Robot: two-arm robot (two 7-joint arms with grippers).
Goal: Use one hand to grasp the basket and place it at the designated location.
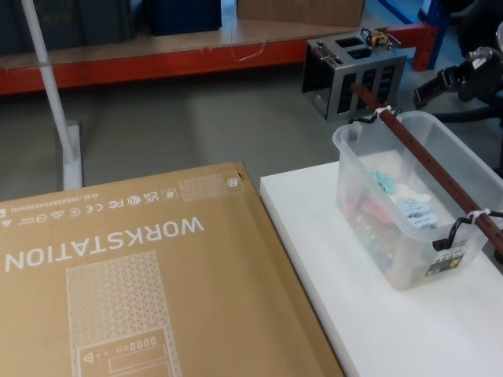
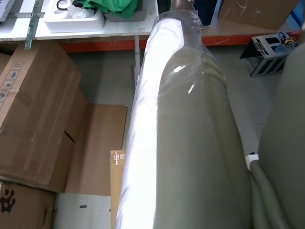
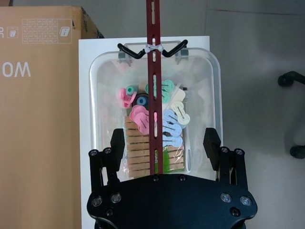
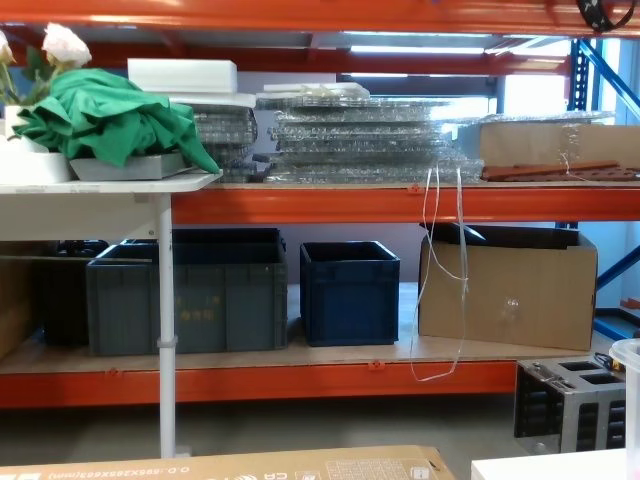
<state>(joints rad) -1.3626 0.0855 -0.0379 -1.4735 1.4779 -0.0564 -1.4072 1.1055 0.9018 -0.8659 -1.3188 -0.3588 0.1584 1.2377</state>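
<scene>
Basket (image 1: 409,212) on table (image 1: 377,330) — box (image 1: 118,290) left

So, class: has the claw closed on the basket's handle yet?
No: the right claw hangs open above the basket, its fingers either side of the handle.
</scene>
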